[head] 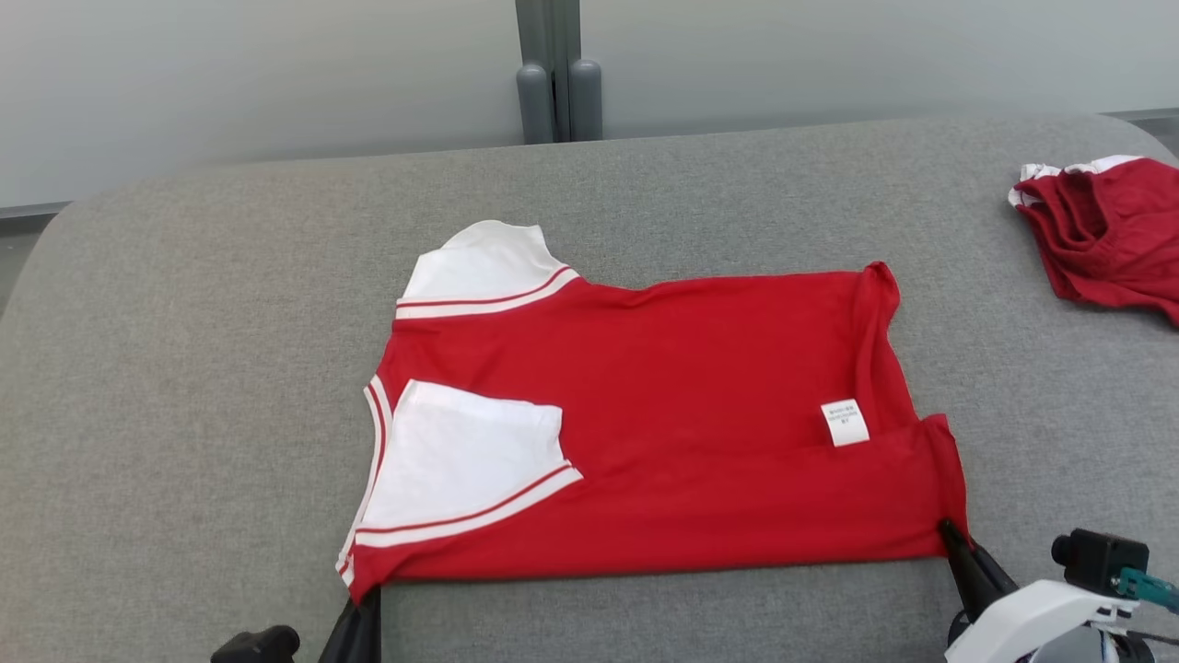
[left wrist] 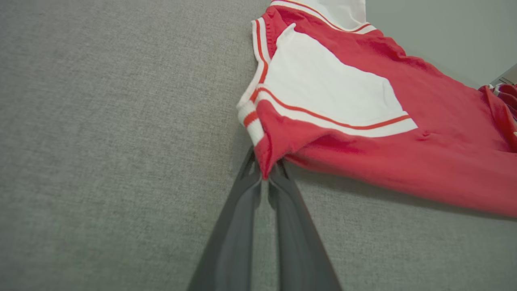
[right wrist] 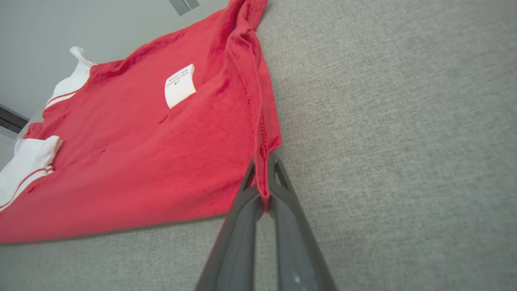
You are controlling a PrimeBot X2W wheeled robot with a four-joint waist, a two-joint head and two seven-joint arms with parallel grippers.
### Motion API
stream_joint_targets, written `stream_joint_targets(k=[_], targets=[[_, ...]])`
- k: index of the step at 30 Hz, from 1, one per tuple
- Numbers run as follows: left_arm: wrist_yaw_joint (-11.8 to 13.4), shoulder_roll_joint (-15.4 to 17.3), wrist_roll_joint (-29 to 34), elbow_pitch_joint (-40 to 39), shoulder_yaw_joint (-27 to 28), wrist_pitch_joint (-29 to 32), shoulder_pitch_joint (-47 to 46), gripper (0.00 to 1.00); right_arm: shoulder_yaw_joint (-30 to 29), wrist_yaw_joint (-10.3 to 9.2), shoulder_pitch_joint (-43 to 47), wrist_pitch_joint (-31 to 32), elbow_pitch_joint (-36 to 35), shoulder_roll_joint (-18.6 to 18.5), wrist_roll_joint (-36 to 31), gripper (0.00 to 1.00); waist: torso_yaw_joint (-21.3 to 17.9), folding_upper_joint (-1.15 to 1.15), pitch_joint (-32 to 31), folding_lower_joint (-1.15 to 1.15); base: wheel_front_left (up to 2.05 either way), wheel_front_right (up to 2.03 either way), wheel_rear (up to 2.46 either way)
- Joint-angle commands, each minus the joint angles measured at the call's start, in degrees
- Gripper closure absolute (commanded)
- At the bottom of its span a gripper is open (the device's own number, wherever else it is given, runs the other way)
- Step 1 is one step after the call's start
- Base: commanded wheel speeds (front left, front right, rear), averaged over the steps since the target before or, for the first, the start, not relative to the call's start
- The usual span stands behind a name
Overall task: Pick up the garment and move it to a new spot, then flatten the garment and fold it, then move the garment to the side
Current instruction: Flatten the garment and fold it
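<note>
A red garment [head: 663,414] with white sleeves lies spread out, folded over on itself, on a grey fabric-covered surface [head: 184,368]. Both tools hold it by its near edge.

The left tool [left wrist: 265,173] is clenched on the near left corner of the garment. A small peak of red cloth is pinched between its two dark fingers, right next to the red and white striped trim. Just beyond this tool, a white sleeve [head: 470,460] with a red stripe lies folded flat on top of the red body. A second white sleeve [head: 484,267] sticks out at the far edge, well past the first.

The right tool [right wrist: 264,169] is clenched on the near right corner, gripping the stitched red hem between its fingers. From there the hem runs straight away from the tool along the garment's right edge. A small white care label [head: 845,424] sits on the red cloth a little beyond this tool and towards the left tool.

The garment stretches between the two tools, its near edge almost straight from one to the other.

Far beyond the right tool and further out to its right, another red and white garment [head: 1114,230] lies crumpled near the edge of the surface, well apart from the one being held.
</note>
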Motion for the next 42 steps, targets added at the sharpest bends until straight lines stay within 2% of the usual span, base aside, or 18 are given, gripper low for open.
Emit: stream_joint_targets(k=[1, 5, 6, 7, 8, 15, 24, 31, 42], targets=[[0.3, 0.2, 0.4, -0.4, 0.4, 0.0, 1.5, 1.0, -1.2, -0.06, 1.6, 0.5, -0.7, 0.1, -0.4, 1.0, 0.4, 0.0, -0.5, 0.0, 0.0, 0.0, 0.0], [0.5, -0.4, 1.0, -1.2, -0.1, 0.0, 3.3, 1.0, -4.0, -0.07, 5.0, 2.1, -2.8, 0.9, -1.8, 1.0, 0.6, 0.0, -0.9, 0.0, 0.0, 0.0, 0.0], [0.6, -0.5, 1.0, -1.3, -0.1, 0.0, 3.4, 0.75, -4.8, -0.07, 5.4, 2.2, -3.3, 1.2, -2.4, 0.4, 0.6, 0.0, -1.0, 0.0, 0.0, 0.0, 0.0], [0.7, -0.5, 1.2, -1.5, 0.0, 0.0, 3.4, 0.53, -5.4, -0.07, 5.6, 2.6, -3.8, 1.6, -2.9, 0.07, 0.6, 0.0, -1.1, 0.0, 0.0, 0.0, 0.0], [0.9, -0.7, 1.5, -1.7, 0.1, 0.0, 3.6, 0.0, -6.1, -0.07, 5.9, 2.9, -4.3, 1.9, -3.6, 0.0, 0.5, 0.0, -1.3, 0.0, 0.0, 0.0, 0.0], [1.9, -0.5, 3.3, -5.1, 2.2, 0.0, 3.8, 0.0, -10.6, -0.05, 6.7, 3.8, -9.1, 3.5, -8.9, 0.0, 0.7, 0.0, -1.9, 0.0, 0.0, 0.0, 0.0], [3.0, -0.1, 8.3, -13.8, 7.5, 0.0, 2.0, 0.0, -13.7, -0.04, 6.3, 1.7, -15.5, 6.7, -15.4, 0.0, 0.5, 0.0, -2.5, 0.0, 0.0, 0.0, 0.0], [2.3, 0.0, 12.7, -17.0, 9.8, 0.0, -1.2, 0.0, -14.0, -0.05, 4.3, -0.3, -18.2, 8.2, -20.4, 0.0, 0.0, 0.0, -3.0, 0.0, 0.0, 0.0, 0.0], [1.2, 0.1, 17.6, -16.2, 10.8, 0.0, -3.9, 0.0, -16.3, -0.05, 4.6, -1.2, -21.7, 10.8, -28.8, 0.0, -0.8, 0.0, -4.2, 0.0, 0.0, 0.0, 0.0]])
